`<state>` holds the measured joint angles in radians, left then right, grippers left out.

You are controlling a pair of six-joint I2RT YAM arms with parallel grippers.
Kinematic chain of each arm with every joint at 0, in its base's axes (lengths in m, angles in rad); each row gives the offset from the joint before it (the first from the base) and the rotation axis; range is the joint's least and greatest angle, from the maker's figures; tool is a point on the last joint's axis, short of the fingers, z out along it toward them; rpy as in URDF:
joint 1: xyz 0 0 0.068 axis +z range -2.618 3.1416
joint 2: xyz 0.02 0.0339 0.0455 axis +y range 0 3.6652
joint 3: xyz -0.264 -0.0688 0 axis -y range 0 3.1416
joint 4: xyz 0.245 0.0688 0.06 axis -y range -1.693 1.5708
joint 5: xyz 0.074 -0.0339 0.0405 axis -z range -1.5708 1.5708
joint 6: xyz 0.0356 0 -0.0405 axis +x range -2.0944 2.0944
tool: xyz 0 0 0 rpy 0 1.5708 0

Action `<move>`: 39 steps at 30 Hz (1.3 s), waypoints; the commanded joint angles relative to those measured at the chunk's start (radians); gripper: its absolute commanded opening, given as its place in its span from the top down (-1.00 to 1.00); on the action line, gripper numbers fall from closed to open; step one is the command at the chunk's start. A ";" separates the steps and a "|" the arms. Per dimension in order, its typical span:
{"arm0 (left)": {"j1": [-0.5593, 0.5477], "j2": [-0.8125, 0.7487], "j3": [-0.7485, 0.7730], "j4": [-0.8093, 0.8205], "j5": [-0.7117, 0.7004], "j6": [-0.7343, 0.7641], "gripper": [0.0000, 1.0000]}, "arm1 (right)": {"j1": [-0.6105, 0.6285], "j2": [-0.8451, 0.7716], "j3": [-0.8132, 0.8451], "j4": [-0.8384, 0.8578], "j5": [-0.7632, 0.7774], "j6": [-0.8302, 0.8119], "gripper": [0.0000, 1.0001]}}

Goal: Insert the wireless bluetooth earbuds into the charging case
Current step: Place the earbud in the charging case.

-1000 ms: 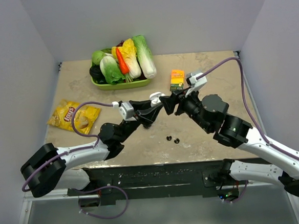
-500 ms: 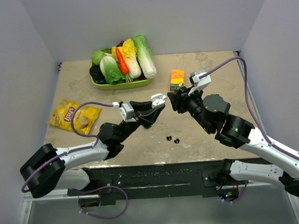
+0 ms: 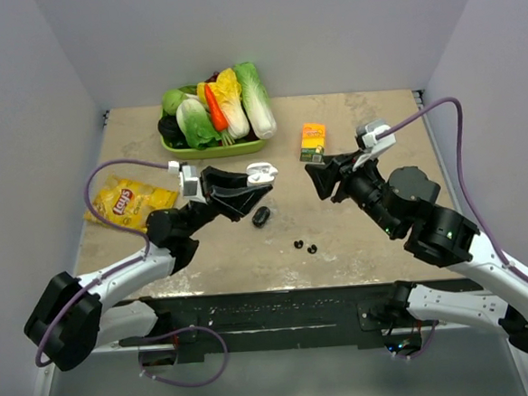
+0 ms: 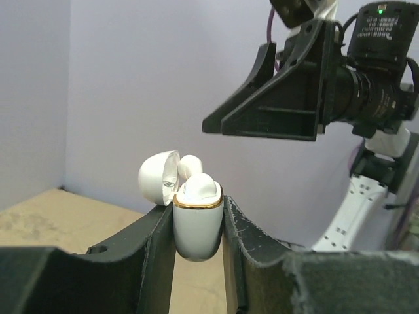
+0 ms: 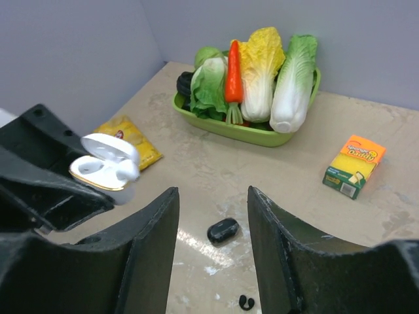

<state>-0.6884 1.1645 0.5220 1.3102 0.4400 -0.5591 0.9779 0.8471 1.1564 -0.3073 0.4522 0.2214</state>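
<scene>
White plastic, the charging case [image 4: 195,229] sat clamped between the two fingers of the left end effector [image 4: 198,208]. Its lid was hinged open and its gold rim lay about level with the fingertips. One white earbud [image 4: 198,188] rested in the mouth of the case, and a second white piece [image 4: 190,165] showed just behind it, against the lid. The case was held clear above the table [image 3: 250,253].

The right end effector [image 5: 211,196] faced the left one across an unobstructed gap, jaws parted and holding nothing. A black oval object [image 5: 223,230] lay on the table below that gap. Two black earbuds [image 3: 298,244] lay side by side nearer the arm bases, close to the table's near edge.

Beyond both end effectors, the green vegetable tray [image 3: 215,151] and an orange sponge pack [image 3: 313,140] occupied the far part of the table. A yellow chip bag [image 3: 124,203] lay outboard of the left end effector, near the left edge.
</scene>
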 commanded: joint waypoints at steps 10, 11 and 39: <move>0.067 0.081 0.088 0.587 0.374 -0.357 1.00 | 0.002 -0.013 0.048 -0.130 -0.184 -0.063 -0.08; 0.067 0.081 0.095 0.587 0.379 -0.355 1.00 | 0.002 -0.013 0.040 -0.131 -0.176 -0.063 -0.06; 0.066 0.069 0.105 0.587 0.348 -0.317 1.00 | 0.002 0.050 -0.004 -0.119 -0.262 -0.037 -0.04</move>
<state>-0.6239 1.2613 0.5865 1.2922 0.7994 -0.8719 0.9791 0.8986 1.1496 -0.4561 0.2165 0.1780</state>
